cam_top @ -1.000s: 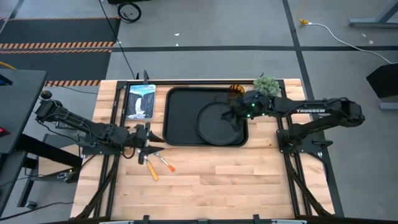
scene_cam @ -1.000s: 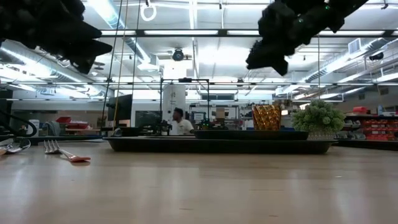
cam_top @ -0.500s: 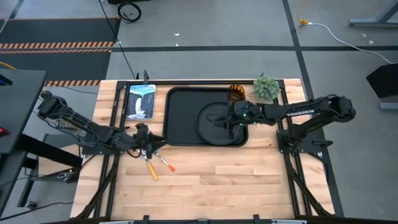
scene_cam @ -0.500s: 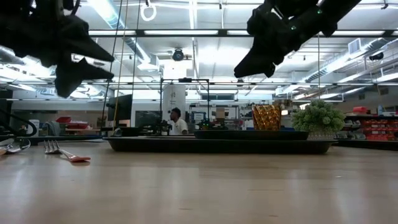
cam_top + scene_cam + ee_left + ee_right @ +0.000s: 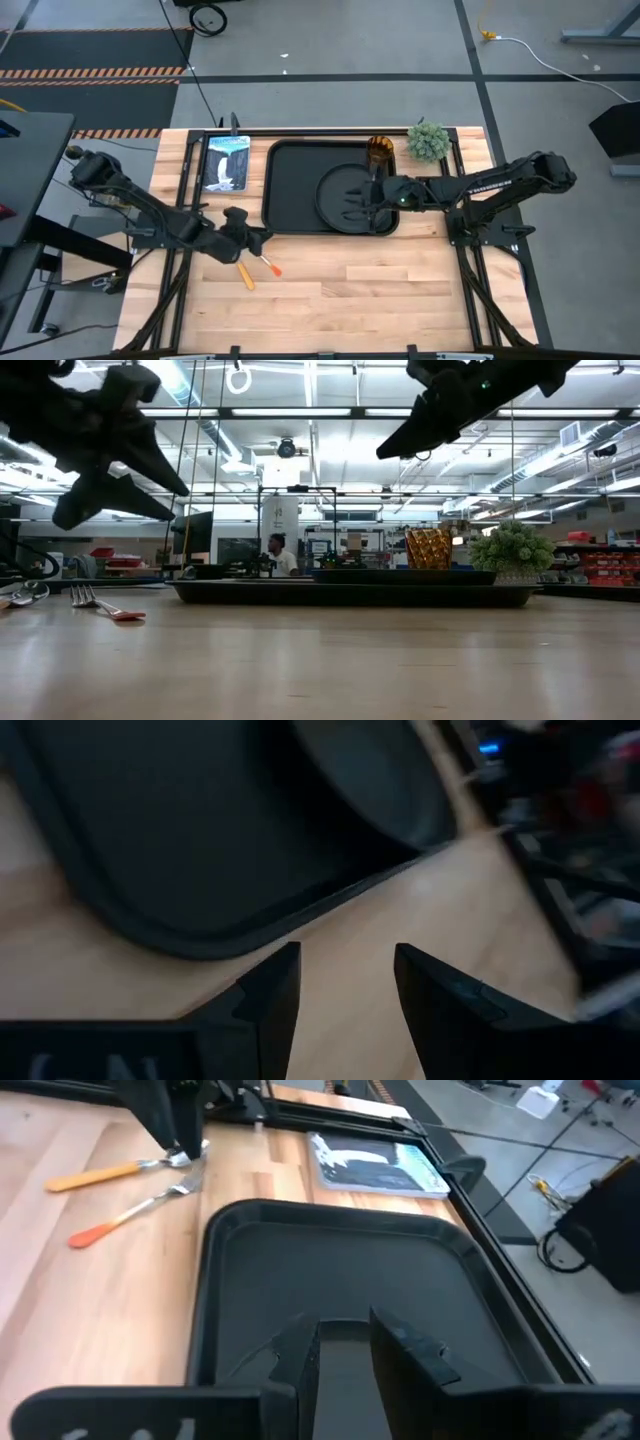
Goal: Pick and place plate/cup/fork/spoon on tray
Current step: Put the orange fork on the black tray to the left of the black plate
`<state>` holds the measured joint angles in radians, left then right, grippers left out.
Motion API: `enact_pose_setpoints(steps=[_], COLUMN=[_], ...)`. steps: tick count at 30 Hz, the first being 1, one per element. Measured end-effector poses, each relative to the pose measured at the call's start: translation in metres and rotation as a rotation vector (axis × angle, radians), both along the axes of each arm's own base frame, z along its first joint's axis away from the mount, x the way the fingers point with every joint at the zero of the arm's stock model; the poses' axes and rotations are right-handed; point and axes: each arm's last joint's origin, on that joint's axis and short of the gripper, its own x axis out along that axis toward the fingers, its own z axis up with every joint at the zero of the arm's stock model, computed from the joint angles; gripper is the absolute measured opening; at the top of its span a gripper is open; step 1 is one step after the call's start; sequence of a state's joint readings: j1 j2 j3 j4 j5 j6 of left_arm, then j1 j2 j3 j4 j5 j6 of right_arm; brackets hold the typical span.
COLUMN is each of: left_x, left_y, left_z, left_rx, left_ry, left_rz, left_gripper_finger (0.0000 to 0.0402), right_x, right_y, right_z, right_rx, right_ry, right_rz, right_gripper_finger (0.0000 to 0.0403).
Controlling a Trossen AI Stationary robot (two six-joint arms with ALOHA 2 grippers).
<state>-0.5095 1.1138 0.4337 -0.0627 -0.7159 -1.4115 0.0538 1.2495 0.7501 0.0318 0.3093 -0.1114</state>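
Left wrist view: left gripper (image 5: 345,985) fingers parted with a moderate gap, nothing between them, bare wood and the rounded corner of the tray (image 5: 180,870) ahead. High view puts that gripper (image 5: 258,240) lower left of centre, just off the tray's (image 5: 285,185) bottom-left corner, over the table (image 5: 400,290), with the utensil heads right under or beside it. Contact with them can't be confirmed. Right wrist view: right gripper (image 5: 345,1345) fingers a narrow gap apart, empty, sitting over the plate (image 5: 345,1380) with the tray floor (image 5: 330,1260) stretching beyond. High view: right gripper (image 5: 372,198) is centre-right of frame above the right edge of the plate (image 5: 345,195), and the plate lies flat inside the right half of the tray. Cup (image 5: 380,150) stands upright just inside the tray's top-right corner, on the tray, next to a small green plant (image 5: 428,140) in the upper right. Fork (image 5: 268,264) and spoon (image 5: 244,273) lie on the wood below the tray's bottom-left corner, handles splayed toward the bottom of frame, spoon to the left of the fork. Right wrist view shows the same pair, spoon (image 5: 100,1176) and fork (image 5: 135,1210), heads close together in the upper left. A picture card (image 5: 226,163) lies flat left of the tray. Low view: both arms are up off the table, tray (image 5: 350,593) mid-frame, cup (image 5: 428,548) on the right part of it and plant (image 5: 512,550) behind its right end.
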Motion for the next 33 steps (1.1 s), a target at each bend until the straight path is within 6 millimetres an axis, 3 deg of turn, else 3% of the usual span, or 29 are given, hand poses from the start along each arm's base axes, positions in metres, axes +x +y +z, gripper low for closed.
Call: enact_pose_setpoints(steps=[7,13,20,26,33], left_x=[0.027,0.044,0.057,0.067,0.073], left_y=[-0.018,-0.030,-0.041,-0.048,-0.044], left_z=[0.015,0.018,0.011,-0.006,-0.024], left_rx=[-0.122,-0.226,-0.329,-0.428,-0.423], left_ry=[0.188,0.350,0.569,0.633,0.678], left_rz=[0.079,0.168,0.316,0.414,0.487], left_gripper_finger=[0.0171,0.0171,0.0171,0.0171,0.0171], right_x=[-0.006,-0.011,-0.017,-0.016,-0.015], right_y=[0.019,0.026,0.020,0.017,0.019], right_z=[-0.010,-0.016,-0.027,-0.029,-0.028], right_rx=[-0.143,-0.233,-0.253,-0.234,-0.212], right_ry=[-0.031,-0.182,-0.251,-0.250,-0.272], right_rz=[-0.066,-0.060,0.005,0.053,0.121], right_gripper_finger=[0.0091,0.0080,0.0079,0.0079,0.0078])
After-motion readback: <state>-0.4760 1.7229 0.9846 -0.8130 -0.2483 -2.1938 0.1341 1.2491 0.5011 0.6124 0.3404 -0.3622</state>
